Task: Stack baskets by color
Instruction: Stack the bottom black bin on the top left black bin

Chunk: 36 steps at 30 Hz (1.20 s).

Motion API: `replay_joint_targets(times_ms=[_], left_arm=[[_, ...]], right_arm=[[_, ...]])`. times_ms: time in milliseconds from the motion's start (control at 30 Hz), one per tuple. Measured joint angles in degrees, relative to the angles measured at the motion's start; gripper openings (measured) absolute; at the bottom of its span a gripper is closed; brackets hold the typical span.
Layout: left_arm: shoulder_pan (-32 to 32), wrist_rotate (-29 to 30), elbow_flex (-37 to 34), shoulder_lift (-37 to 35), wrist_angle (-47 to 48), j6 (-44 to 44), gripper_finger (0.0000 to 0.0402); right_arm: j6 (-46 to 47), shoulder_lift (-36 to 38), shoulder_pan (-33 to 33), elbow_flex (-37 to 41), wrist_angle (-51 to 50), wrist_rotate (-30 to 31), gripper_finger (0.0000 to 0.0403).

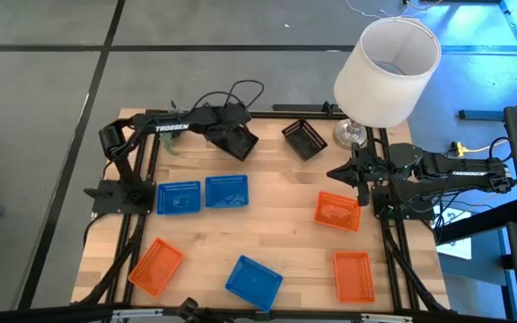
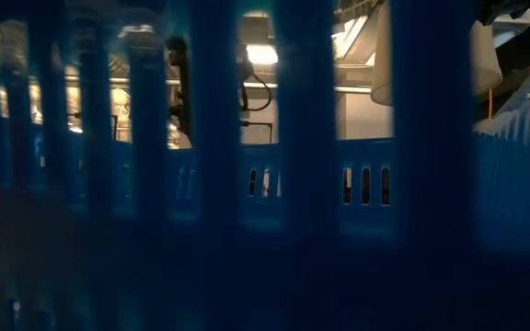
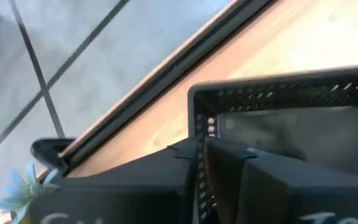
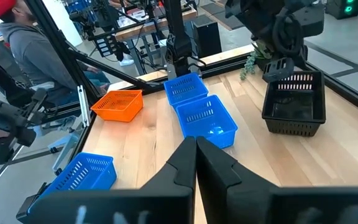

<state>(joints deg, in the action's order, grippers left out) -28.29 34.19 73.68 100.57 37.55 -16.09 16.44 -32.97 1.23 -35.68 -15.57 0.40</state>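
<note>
The left gripper [image 1: 238,142] sits around 11 o'clock on the wooden table [image 1: 276,193], and its fingers [image 3: 229,168] are clamped on the wall of a black basket [image 1: 237,144], one finger each side of the lattice in the left wrist view. White "TROSSEN" lettering is readable on the left arm [image 1: 173,126] in the high view. A second black basket [image 1: 304,139] stands tilted at about 12 o'clock, apart from the first.

Two blue baskets [image 1: 202,195] lie side by side just left of centre, close to touching, and a third blue basket [image 1: 253,280] is down at 6 o'clock, so close to the low camera that its lattice fills that whole view. Orange ones: one orange basket [image 1: 155,266] at 7 o'clock, one [image 1: 337,211] at 3 o'clock, one [image 1: 353,274] at 5 o'clock.

The right gripper [image 1: 344,172] hangs by the 2 o'clock edge, fingers pressed together with nothing in them, just above the 3 o'clock orange basket. A big white lampshade [image 1: 387,70] stands at the 1 o'clock corner. There's some white writing on the right arm [image 1: 456,165], but it's too small to read.

A person in a grey hoodie [image 4: 23,40] sits beyond the table in the right wrist view.
</note>
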Motion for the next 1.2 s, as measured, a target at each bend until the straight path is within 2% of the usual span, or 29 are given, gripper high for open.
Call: replay_joint_targets(times_ms=[100,300,700,800,1000,1200], left_arm=[[-0.6,-0.5,0.0,0.4,0.0,-1.7,0.0004],[-1.2,-3.5,0.0,2.5,0.3,-1.6,0.0001],[-1.8,-5.1,0.0,6.8,0.2,-1.1,0.0],[-1.4,-4.3,0.0,5.1,0.5,0.0,0.0],[-0.7,2.3,0.1,1.8,1.0,0.5,0.0],[-1.9,1.0,-0.1,3.9,1.9,1.3,0.0]], right_arm=[[0.0,0.0,0.0,0.0,0.0,0.0,0.0012],[0.0,0.0,0.0,0.0,0.0,0.0,0.0012],[0.0,0.0,0.0,0.0,0.0,0.0,0.0012],[0.0,0.0,0.0,0.0,0.0,0.0,0.0012],[0.0,0.0,0.0,0.0,0.0,0.0,0.0012],[0.0,0.0,0.0,0.0,0.0,0.0,0.0012]])
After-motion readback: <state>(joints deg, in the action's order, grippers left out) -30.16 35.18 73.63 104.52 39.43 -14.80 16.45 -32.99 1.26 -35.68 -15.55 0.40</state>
